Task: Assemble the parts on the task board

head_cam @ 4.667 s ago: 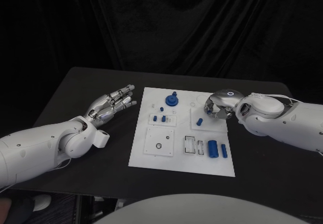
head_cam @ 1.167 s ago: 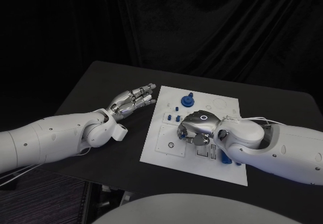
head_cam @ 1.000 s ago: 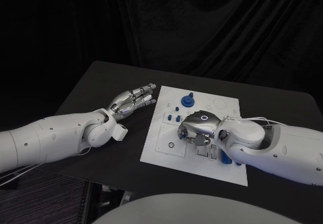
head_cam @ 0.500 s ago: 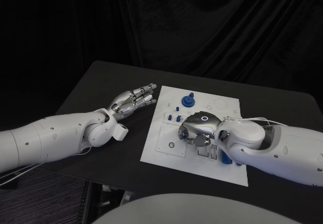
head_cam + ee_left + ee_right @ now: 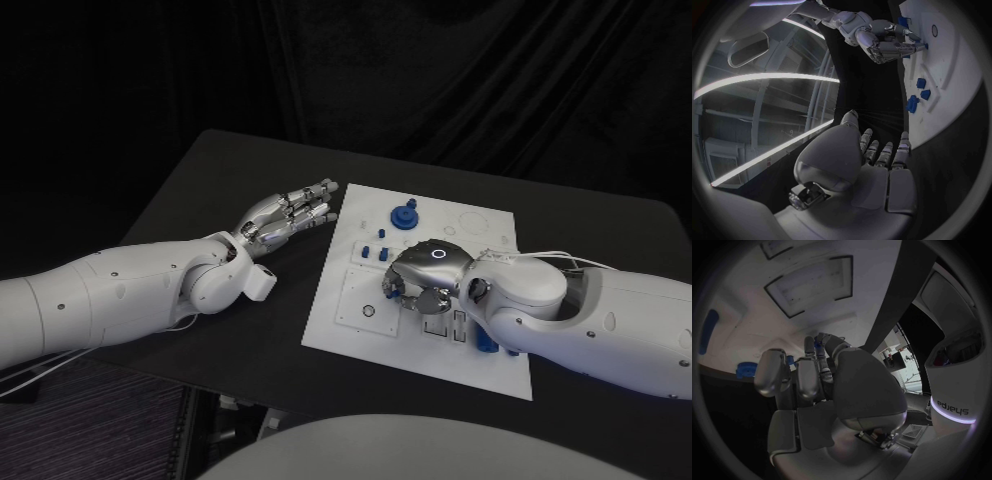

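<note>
The white task board (image 5: 418,350) lies in the middle of the black table. A blue knob-shaped part (image 5: 404,213) stands near its far edge, with small blue pegs (image 5: 372,250) beside it. My right hand (image 5: 423,275) hovers over the board's middle, fingers curled downward. In the left wrist view the right hand (image 5: 879,42) pinches a small blue part (image 5: 924,46) at its fingertips; the right wrist view shows that blue part (image 5: 819,345) between the fingers. My left hand (image 5: 289,215) hovers open above the table by the board's left edge, holding nothing.
A blue cylinder (image 5: 483,345) lies on the board, partly under my right forearm. Rectangular recesses (image 5: 811,280) are sunk into the board beneath the right hand. Black table stretches left of and behind the board, with a dark curtain beyond it.
My right hand has come from the board's right side to its middle. Over the last second it has barely shifted. The left hand has stayed where it was.
</note>
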Robot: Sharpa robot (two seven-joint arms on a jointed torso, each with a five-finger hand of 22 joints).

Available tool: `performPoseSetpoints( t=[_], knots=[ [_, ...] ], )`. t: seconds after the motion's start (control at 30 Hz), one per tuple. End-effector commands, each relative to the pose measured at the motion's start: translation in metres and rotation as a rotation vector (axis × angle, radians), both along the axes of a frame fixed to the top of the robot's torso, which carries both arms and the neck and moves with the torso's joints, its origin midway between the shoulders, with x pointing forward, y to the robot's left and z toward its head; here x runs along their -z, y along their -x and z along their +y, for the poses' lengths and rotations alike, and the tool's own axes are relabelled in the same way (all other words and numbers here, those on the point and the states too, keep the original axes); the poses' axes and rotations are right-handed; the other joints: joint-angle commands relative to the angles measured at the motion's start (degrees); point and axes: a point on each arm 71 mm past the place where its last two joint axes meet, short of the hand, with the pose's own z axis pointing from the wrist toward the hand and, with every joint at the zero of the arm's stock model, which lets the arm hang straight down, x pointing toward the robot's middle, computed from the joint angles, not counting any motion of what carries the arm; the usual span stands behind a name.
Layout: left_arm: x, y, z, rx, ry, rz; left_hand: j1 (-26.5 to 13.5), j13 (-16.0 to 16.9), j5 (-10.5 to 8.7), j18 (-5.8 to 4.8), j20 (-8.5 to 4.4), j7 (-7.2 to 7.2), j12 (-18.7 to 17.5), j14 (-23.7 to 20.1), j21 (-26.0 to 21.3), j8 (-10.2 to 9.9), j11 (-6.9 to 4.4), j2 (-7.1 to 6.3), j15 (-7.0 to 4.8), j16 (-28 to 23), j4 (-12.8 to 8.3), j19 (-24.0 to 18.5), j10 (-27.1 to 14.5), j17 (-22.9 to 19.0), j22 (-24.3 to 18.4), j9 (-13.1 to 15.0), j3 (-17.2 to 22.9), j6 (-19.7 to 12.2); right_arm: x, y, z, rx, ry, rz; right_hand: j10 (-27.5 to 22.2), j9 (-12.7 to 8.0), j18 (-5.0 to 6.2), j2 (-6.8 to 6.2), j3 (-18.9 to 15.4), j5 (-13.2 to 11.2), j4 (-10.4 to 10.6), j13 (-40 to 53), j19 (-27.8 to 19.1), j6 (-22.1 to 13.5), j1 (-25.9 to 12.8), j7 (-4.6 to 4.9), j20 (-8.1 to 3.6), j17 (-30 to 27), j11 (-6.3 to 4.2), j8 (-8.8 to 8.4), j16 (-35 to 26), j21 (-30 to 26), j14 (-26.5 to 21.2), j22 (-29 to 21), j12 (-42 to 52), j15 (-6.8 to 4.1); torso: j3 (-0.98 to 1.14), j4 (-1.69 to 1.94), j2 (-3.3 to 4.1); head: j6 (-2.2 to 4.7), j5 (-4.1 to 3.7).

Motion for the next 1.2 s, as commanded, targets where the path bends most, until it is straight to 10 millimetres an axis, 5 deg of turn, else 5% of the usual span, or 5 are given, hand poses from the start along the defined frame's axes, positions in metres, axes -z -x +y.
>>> performPoseSetpoints(
  t=[0.03, 0.27, 0.53, 1.0, 1.2],
  knots=[
    [-0.0041, 0.0008, -0.0020, 0.009, 0.053, -0.045, 0.50, -0.01, 0.27, 0.44, 0.48, 0.15, 0.01, 0.06, -0.09, 0.19, -0.12, 0.11, 0.31, 0.08, -0.18, 0.07, -0.08, 0.05, -0.03, 0.05, 0.24, 0.08, 0.0039, 0.0005, 0.0000, 0.015, 0.031, 0.016, -0.62, -0.32, -0.26, -0.11, 0.44, -0.61, 0.04, -0.05, -0.61, -1.34, -0.79, 0.09, 0.15, -0.22, -0.05, -0.92, -0.25, -0.51, -0.17, 8.90, -0.31, 0.48, -0.01, 0.09, -0.01, 0.00, -0.09],
    [-0.0034, 0.0007, -0.0025, 0.011, 0.052, -0.042, 0.61, -0.02, 0.28, 0.43, 0.58, 0.81, 0.01, 0.11, -0.07, 0.50, -0.12, 0.23, 0.44, 0.11, -0.29, 0.10, -0.10, 0.06, -0.13, 0.25, 0.42, 1.56, 0.0037, 0.0003, 0.0013, 0.011, 0.027, 0.014, -2.71, -1.97, -0.01, -0.69, 1.31, -1.83, 0.35, 0.11, -1.39, -6.04, -1.46, -0.53, 0.46, -1.23, 0.39, -3.84, -0.91, -1.90, -0.91, 8.54, -0.95, 0.86, -0.01, 0.07, 0.02, 0.00, 0.01],
    [-0.0029, 0.0005, -0.0023, 0.011, 0.051, -0.040, 0.65, -0.01, 0.27, 0.42, 0.61, 0.98, 0.02, 0.11, -0.06, 0.64, -0.06, 0.24, 0.48, 0.11, -0.34, 0.11, -0.06, 0.06, -0.16, 0.33, 0.47, 2.19, 0.0036, 0.0007, 0.0030, 0.005, 0.025, 0.014, -3.42, -3.16, 0.13, -1.06, 1.58, -3.51, 0.90, 0.37, -1.80, -8.48, -2.11, -1.45, 0.72, -1.73, 0.62, -3.93, -1.18, -2.65, -1.28, 8.34, -0.92, 1.09, 0.00, 0.00, 0.00, 0.00, 0.04],
    [-0.0021, 0.0003, -0.0029, 0.013, 0.050, -0.037, 0.75, 0.00, 0.27, 0.40, 0.68, 1.34, 0.04, 0.16, -0.02, 0.89, 0.16, 0.29, 0.62, 0.14, -0.45, 0.18, -0.05, 0.07, -0.12, 0.45, 0.61, 3.16, 0.0023, 0.0009, 0.0055, -0.001, 0.008, 0.006, -3.71, -3.59, 0.15, -1.23, 1.47, -4.69, 1.43, 0.50, -1.85, -8.73, -2.67, -1.47, 0.82, -1.79, 0.70, -3.71, -1.16, -2.74, -1.34, 8.31, -0.87, 1.16, 0.06, 0.03, 0.02, 0.00, -0.04],
    [-0.0019, 0.0003, -0.0023, 0.012, 0.049, -0.036, 0.75, 0.00, 0.27, 0.40, 0.68, 1.34, 0.04, 0.16, -0.02, 0.89, 0.16, 0.29, 0.62, 0.14, -0.45, 0.18, -0.05, 0.07, -0.12, 0.45, 0.61, 3.16, 0.0007, 0.0002, 0.0040, 0.007, -0.012, -0.007, -8.42, -4.65, 0.40, -2.10, -0.18, -8.99, 3.38, 0.43, -2.77, -9.75, -4.74, -1.86, 1.77, -2.84, 2.20, -3.76, -1.76, -4.77, -2.15, 7.78, -1.95, 2.43, 0.05, 0.03, 0.01, 0.00, -0.09]
  ],
)
